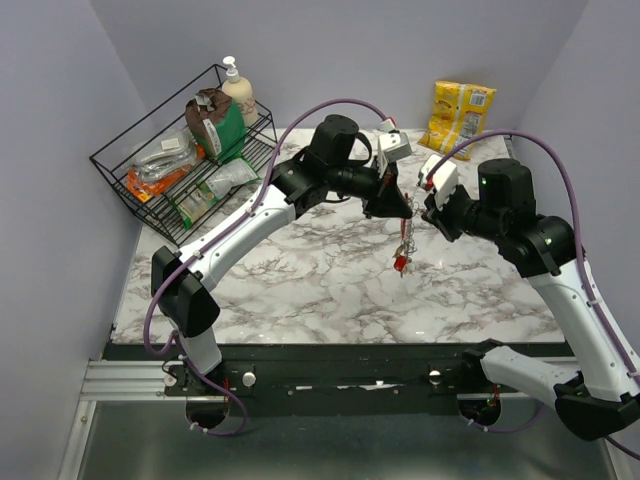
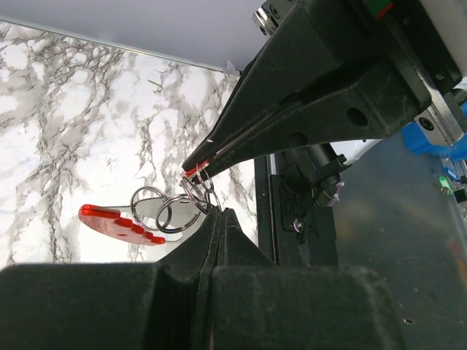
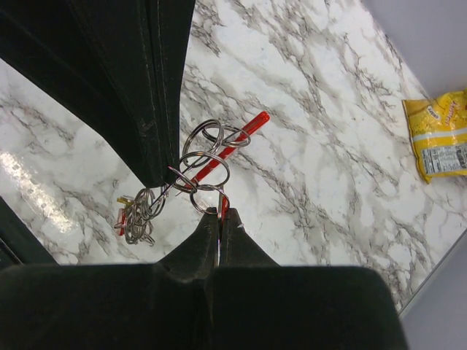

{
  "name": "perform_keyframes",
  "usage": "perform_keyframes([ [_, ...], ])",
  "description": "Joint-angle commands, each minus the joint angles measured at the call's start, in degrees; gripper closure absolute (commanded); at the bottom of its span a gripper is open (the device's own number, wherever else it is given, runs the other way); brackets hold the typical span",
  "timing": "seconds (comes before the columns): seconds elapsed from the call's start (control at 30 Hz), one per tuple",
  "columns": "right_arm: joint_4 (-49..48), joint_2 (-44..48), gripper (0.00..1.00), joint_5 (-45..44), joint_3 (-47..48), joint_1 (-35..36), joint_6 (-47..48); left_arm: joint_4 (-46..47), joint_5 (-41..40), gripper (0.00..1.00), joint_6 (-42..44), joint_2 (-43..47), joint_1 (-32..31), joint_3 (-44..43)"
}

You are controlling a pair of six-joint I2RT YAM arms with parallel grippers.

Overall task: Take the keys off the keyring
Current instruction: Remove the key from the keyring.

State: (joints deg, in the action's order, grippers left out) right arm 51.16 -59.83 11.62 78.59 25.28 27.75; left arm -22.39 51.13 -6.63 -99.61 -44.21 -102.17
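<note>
Step in hand: both arms meet over the middle of the frame in the top view, with the bunch held up between them above the worktop [image 1: 300, 285]. No key looks free yet, so I judge the task to be at the stage of prying a ring open.

Left hand [image 2: 217, 213]: clenched, tips pinching one of the linked rings [image 2: 169, 211].
Right hand [image 3: 220, 213]: clenched, on the keyring [image 2: 197, 188] where its red loop shows at the fingertips.

The keys [image 3: 136, 216] sit at lower left of the right wrist view, chained to the rings. You cannot tell from that view whether they hang or rest on the marble; the top view suggests they hang. A red key [image 2: 117, 222] sticks out to the left of the rings.

Next move, as a judgement: you need to hold one side steady and twist or slide with the other so a key's ring walks round the coil. The wire is thin, so a slip is likely. Keep the pinch close to the coil's split.

Surface: white marble with grey veins, glossy. Room: pale lilac walls, with a wire rack [image 1: 150, 175] at upper left and a yellow packet [image 1: 458, 115] at upper right.
</note>
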Motion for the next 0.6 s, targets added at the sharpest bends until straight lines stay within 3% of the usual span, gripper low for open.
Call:
perform_keyframes([
  [0.0,-2.90,-0.19,0.99,-5.11,-0.54,-1.37,1.17,-3.44,0.64,1.00,0.22,1.88,0.35,-1.28],
  [0.57,-5.28,3.14,0.99,-5.20,-5.46,-1.55,0.91,-3.80,-2.88,1.00,-1.37,-1.02,0.08,-4.53],
])
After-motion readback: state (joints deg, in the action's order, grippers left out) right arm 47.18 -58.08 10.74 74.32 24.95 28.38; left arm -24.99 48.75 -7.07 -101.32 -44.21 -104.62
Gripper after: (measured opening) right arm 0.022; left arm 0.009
